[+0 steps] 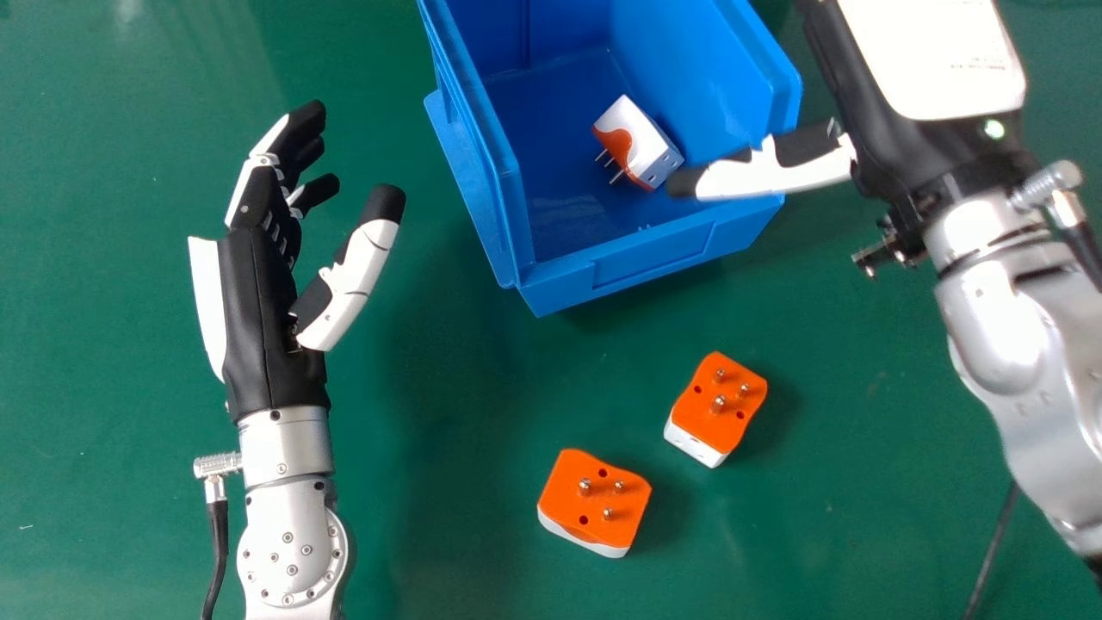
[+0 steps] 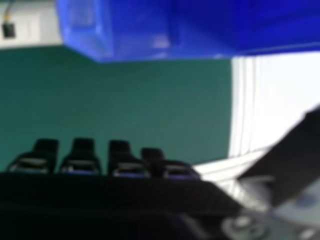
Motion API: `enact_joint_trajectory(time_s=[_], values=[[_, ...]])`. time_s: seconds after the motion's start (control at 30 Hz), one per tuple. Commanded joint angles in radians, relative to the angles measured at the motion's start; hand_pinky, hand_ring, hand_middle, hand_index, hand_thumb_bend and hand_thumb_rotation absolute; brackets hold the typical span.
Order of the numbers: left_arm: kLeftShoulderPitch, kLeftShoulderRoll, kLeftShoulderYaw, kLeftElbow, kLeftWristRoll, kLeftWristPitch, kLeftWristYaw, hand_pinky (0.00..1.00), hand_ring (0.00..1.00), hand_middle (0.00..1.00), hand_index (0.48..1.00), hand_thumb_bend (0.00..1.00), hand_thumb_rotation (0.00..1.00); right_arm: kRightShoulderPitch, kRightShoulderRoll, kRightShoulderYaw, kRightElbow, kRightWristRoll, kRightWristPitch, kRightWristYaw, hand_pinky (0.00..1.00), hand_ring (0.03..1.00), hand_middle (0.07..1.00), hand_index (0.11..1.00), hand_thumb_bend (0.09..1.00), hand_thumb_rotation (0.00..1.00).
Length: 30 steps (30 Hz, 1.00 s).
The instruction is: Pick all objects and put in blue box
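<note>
My right hand (image 1: pixel 887 129) is beside the blue box (image 1: pixel 560 288), fingers (image 2: pixel 83 146) loosely extended; my left hand (image 1: pixel 263 319) idles, fingers spread. One plug adapter (image 1: pixel 647 148) lies inside; two adapters (image 1: pixel 716 409) (image 1: pixel 594 508) sit prongs-up on the table (image 1: pixel 430 525). Likely light, rigid, slick: I'd pinch their sides.

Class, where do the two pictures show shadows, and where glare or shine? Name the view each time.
Head view: soft shadows right of both loose plug adapters, bright glare on the silver right forearm; right hand view: pale sheen on the blue box, right robot hand dark.
</note>
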Motion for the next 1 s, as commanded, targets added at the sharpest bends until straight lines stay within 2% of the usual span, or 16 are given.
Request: enact_joint_trajectory(time_s=[0.0,0.13,0.17,0.37,0.4,0.47,0.5,0.57,0.6,0.7,0.73,0.77,0.83,0.9,0.97], values=[[-0.012,-0.011,-0.003,-0.009,-0.009,-0.015,-0.008,0.78,0.85,0.85,0.787,0.75,0.47,0.019,-0.042,-0.045,-0.091,0.050,0.005,0.108,0.99,0.994,0.995,0.995,0.996,0.57],[-0.007,-0.016,-0.002,-0.012,-0.021,-0.017,-0.015,0.78,0.85,0.85,0.786,0.75,0.47,0.040,-0.081,-0.068,-0.133,0.110,-0.047,0.211,0.99,0.995,0.996,0.996,0.997,0.55],[-0.003,-0.017,-0.001,-0.016,-0.023,-0.016,-0.015,0.78,0.85,0.85,0.787,0.75,0.47,0.043,-0.089,-0.072,-0.135,0.132,-0.070,0.233,0.98,0.996,0.997,0.997,0.998,0.52],[0.020,-0.019,0.005,-0.031,-0.025,-0.024,-0.012,0.78,0.85,0.85,0.787,0.75,0.47,0.058,-0.145,-0.074,-0.166,0.261,-0.145,0.413,0.98,0.996,0.997,0.997,0.998,0.52],[0.022,-0.020,0.005,-0.036,-0.026,-0.021,-0.012,0.78,0.85,0.85,0.788,0.75,0.47,0.057,-0.146,-0.069,-0.164,0.277,-0.147,0.441,0.98,0.997,0.998,0.998,0.999,0.48],[0.026,-0.017,0.005,-0.042,-0.027,-0.019,-0.015,0.78,0.85,0.85,0.788,0.75,0.47,0.053,-0.147,-0.054,-0.168,0.280,-0.139,0.491,0.98,0.997,0.998,0.998,0.999,0.48],[0.026,-0.014,0.005,-0.042,-0.028,-0.017,-0.017,0.78,0.85,0.85,0.789,0.74,0.47,0.051,-0.149,-0.044,-0.174,0.272,-0.132,0.518,0.96,0.994,0.995,0.988,0.993,0.42],[0.026,-0.008,0.004,-0.044,-0.031,-0.008,-0.023,0.78,0.85,0.85,0.789,0.74,0.47,0.056,-0.151,-0.037,-0.187,0.259,-0.127,0.552,0.96,0.994,0.995,0.988,0.993,0.42],[0.027,-0.007,0.004,-0.046,-0.034,-0.004,-0.028,0.78,0.86,0.85,0.791,0.74,0.47,0.058,-0.156,-0.035,-0.202,0.256,-0.115,0.581,0.94,0.984,0.985,0.972,0.987,0.36],[0.025,-0.006,0.004,-0.053,-0.041,0.001,-0.041,0.78,0.86,0.85,0.791,0.74,0.47,0.060,-0.165,-0.036,-0.234,0.260,-0.080,0.648,0.94,0.984,0.985,0.972,0.987,0.36],[0.023,-0.006,0.003,-0.053,-0.043,0.001,-0.046,0.79,0.86,0.85,0.791,0.73,0.47,0.061,-0.169,-0.036,-0.241,0.265,-0.069,0.670,0.91,0.966,0.968,0.952,0.983,0.32],[0.021,-0.006,0.003,-0.052,-0.043,0.002,-0.048,0.79,0.86,0.85,0.791,0.73,0.47,0.064,-0.173,-0.037,-0.247,0.269,-0.061,0.689,0.91,0.966,0.968,0.952,0.983,0.32],[0.015,-0.009,0.001,-0.045,-0.029,0.002,-0.036,0.79,0.86,0.85,0.791,0.73,0.47,0.064,-0.177,-0.034,-0.256,0.287,-0.023,0.741,0.91,0.966,0.968,0.952,0.983,0.32],[0.013,-0.017,-0.002,-0.049,-0.027,0.010,-0.034,0.79,0.86,0.85,0.792,0.73,0.47,0.057,-0.183,-0.026,-0.257,0.283,-0.004,0.778,0.88,0.947,0.950,0.936,0.975,0.29],[0.011,-0.025,-0.005,-0.046,-0.040,0.009,-0.046,0.79,0.86,0.85,0.792,0.73,0.47,0.057,-0.187,-0.022,-0.250,0.278,-0.019,0.788,0.88,0.947,0.950,0.936,0.975,0.29]])
